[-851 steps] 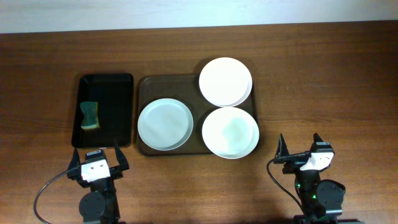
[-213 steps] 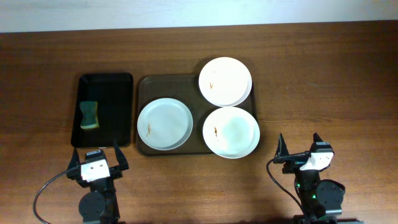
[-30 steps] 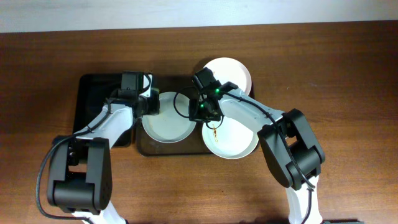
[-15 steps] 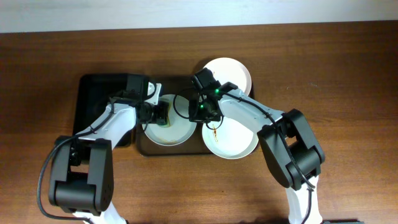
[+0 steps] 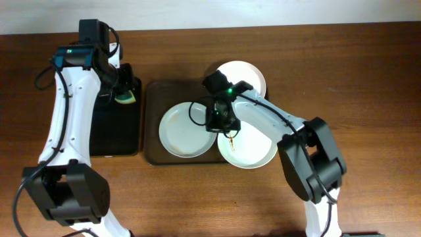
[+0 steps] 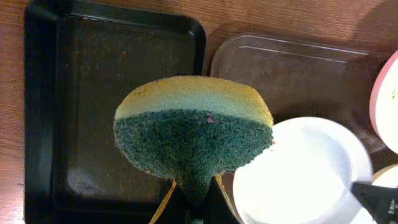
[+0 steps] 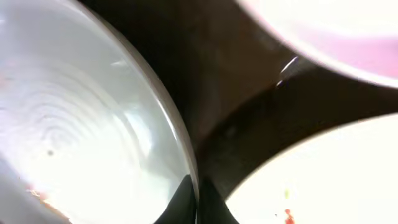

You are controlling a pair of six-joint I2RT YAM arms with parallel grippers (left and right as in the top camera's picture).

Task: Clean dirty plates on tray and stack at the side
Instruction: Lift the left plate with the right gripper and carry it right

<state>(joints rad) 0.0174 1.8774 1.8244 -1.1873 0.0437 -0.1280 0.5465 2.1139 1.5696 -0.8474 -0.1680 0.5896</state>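
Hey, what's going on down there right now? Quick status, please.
Left gripper shut on sponge, above black tray. Right gripper clamped on left plate rim, on brown tray. Brown smear on near-right plate. No obstruction seen.

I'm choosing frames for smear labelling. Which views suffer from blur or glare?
Right wrist view: too close, everything soft, with glare washing out the left plate. Left wrist view: the sponge is fairly sharp, but that plate is blown out to flat white. Overhead view: evenly lit and sharp; the brown streak on the front right plate is visible.
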